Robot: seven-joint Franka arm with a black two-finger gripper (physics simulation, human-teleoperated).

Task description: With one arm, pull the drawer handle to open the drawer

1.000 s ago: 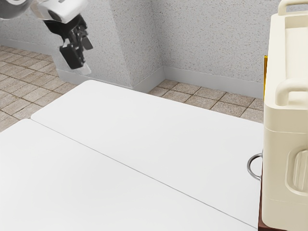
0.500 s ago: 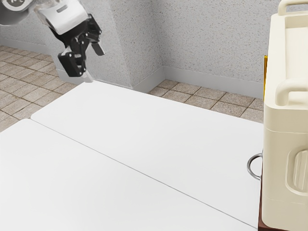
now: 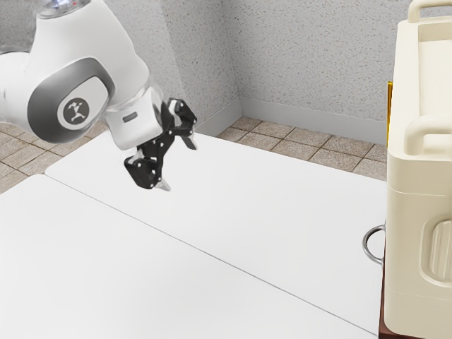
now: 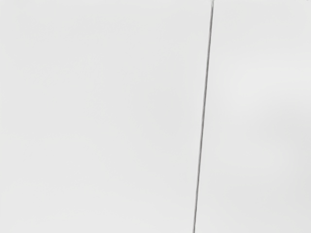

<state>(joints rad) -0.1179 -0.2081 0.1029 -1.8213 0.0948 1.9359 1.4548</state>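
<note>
My gripper [image 3: 179, 168] is above the far left part of the white table in the exterior view, tilted down toward the exterior view's right. Its two fingers stand wide apart, with nothing between them. A grey ring-shaped handle [image 3: 366, 244] sticks out at the exterior view's right, well away from my gripper. It joins a dark reddish-brown body [image 3: 383, 311], of which a narrow strip shows; the rest of that front is hidden behind a cream container.
The tall cream container [image 3: 417, 212] with raised handles stands at the exterior view's right, close beside the ring handle. A yellow edge [image 3: 390, 106] shows behind it. The white table [image 3: 233, 212] has a thin seam, also crossing the wrist view's tabletop [image 4: 107, 116].
My arm has swung farther into the exterior view, carrying the gripper toward its right and lower over the table. The handle and the cream container have stayed where they were.
</note>
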